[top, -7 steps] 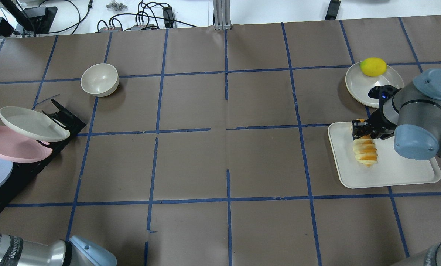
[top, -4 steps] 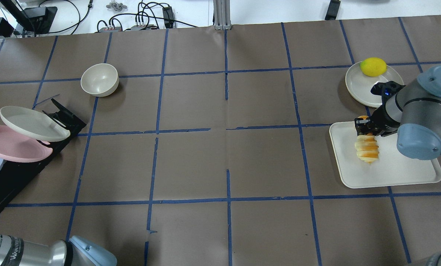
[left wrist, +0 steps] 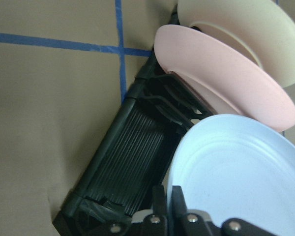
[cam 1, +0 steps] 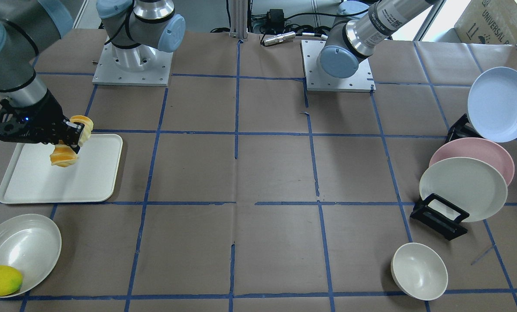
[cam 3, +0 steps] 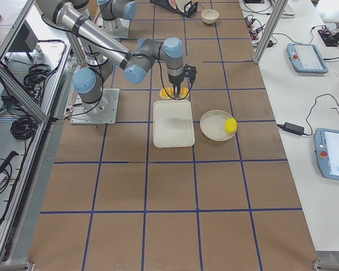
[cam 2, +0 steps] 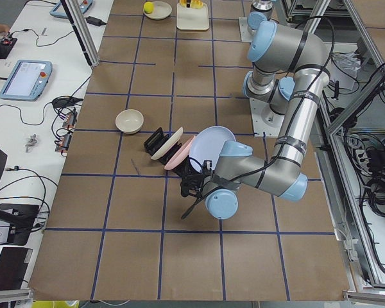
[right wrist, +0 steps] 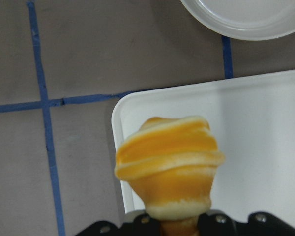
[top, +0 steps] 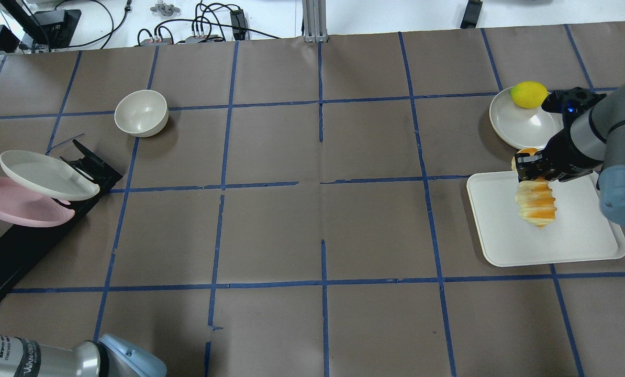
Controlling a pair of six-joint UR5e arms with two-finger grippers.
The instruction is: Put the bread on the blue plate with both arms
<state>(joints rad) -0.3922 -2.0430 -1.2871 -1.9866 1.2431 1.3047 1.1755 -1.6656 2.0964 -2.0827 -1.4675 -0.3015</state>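
Observation:
The bread (top: 536,201), striped orange and cream, hangs from my right gripper (top: 532,168), which is shut on its upper end and holds it in the air above the white tray (top: 548,246). The right wrist view shows the bread (right wrist: 169,162) straight ahead of the jaws. The blue plate (cam 1: 499,104) is tilted up, clear of the black rack (cam 1: 440,214). My left gripper (left wrist: 168,206) is shut on its rim, with the blue plate (left wrist: 236,172) filling the lower right of the left wrist view. In the overhead view only a sliver of it shows at the left edge.
A pink plate (top: 19,207) and an off-white plate (top: 45,175) lean in the black rack (top: 30,246) at the left. A cream bowl (top: 141,112) stands behind them. A yellow lemon (top: 528,94) lies on an off-white plate (top: 519,128) behind the tray.
My right gripper has lifted the bread off the tray and drifted right. The blue plate has left its rack slot and slid almost out of the overhead view's left edge.

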